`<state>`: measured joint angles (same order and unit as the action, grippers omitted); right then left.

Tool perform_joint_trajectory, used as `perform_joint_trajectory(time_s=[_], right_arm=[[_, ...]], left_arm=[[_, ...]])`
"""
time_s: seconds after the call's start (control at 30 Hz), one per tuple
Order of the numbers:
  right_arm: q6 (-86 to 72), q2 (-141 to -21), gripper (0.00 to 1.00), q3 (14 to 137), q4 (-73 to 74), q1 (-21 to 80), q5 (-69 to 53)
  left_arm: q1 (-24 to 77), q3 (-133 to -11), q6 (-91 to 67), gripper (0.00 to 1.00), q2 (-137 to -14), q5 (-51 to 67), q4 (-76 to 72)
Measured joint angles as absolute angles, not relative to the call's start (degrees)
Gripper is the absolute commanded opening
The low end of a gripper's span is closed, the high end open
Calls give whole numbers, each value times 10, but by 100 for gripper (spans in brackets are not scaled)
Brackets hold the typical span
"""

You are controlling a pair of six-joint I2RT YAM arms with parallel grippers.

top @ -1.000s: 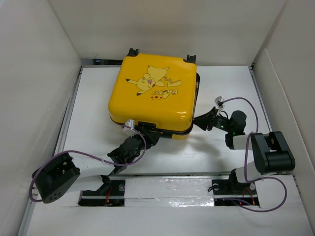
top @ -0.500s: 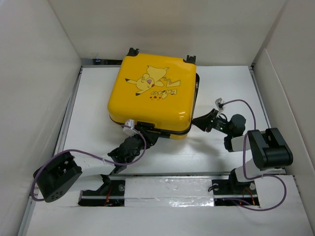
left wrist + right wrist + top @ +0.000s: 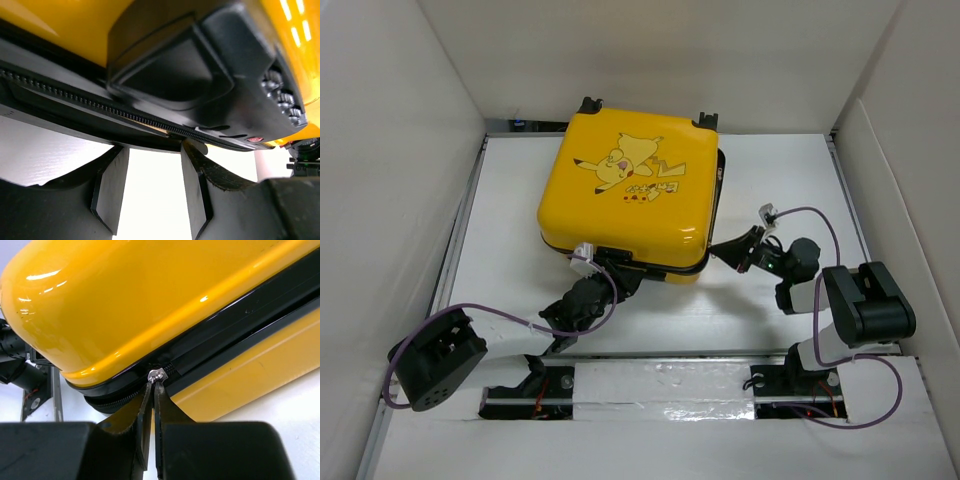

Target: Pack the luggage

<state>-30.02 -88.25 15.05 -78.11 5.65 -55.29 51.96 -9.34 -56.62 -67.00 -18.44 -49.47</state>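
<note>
Overhead, the luggage (image 3: 625,195) lies flat, lid down, toward 12 o'clock on the surface (image 3: 510,200).
Left fingers (image 3: 111,185) stand moderately apart, gripping nothing, just under the zip (image 3: 100,102) at its 6 o'clock edge, by the black lock (image 3: 200,75). Right fingers (image 3: 167,412), at its 4 o'clock corner, are pinched narrow on the silver zip pull (image 3: 157,374).

Item: one small squarish yellow hard-shell suitcase (image 3: 630,195) with a Pikachu cartoon print and black trim. It lies flat with the shells together and the print upward, close to the far edge of the white table (image 3: 510,260), turned slightly askew. Its black wheels (image 3: 590,104) face the far edge. The near side carries a black lock block (image 3: 200,75). The silver zipper pull (image 3: 156,374) sits at the near right corner.
</note>
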Motion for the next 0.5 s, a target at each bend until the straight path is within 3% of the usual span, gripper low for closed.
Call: perform_joint_trajectory(time_s=[0.33, 0.5], right_arm=[[-324, -856, 0, 105, -800, 79, -475], [-248, -710, 0, 82, -651, 155, -332]], left_arm=[[520, -94, -566, 36, -683, -186, -512], [519, -103, -564, 35, -705, -188, -528]])
